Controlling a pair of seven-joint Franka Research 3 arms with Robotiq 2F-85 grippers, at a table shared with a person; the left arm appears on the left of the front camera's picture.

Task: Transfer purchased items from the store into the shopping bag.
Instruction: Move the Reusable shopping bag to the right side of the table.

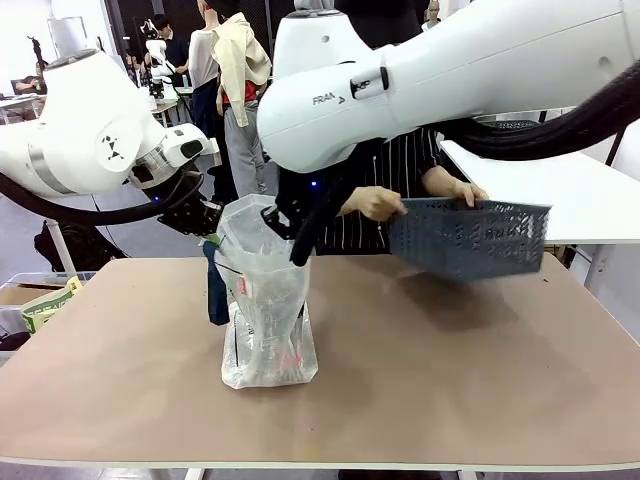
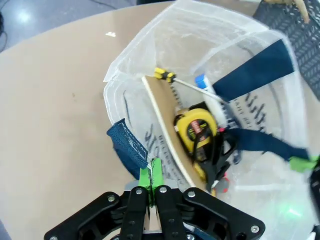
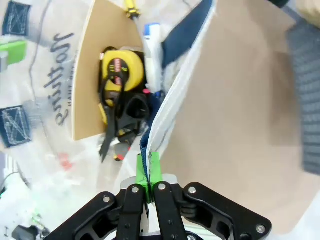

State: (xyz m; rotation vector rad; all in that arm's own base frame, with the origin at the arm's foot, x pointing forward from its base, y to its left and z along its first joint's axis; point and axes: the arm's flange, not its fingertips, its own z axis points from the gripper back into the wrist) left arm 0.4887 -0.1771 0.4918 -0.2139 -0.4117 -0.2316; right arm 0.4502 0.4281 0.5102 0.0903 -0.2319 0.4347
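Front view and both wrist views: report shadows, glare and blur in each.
Front view: mostly sharp, the moving basket blurred; the shopping bag and the basket cast soft shadows on the table. Left wrist view: wide-angle bend, a small white glint on the table, the bag's far side smeared. Right wrist view: yellow-and-black item fairly sharp, basket at the edge blurred.
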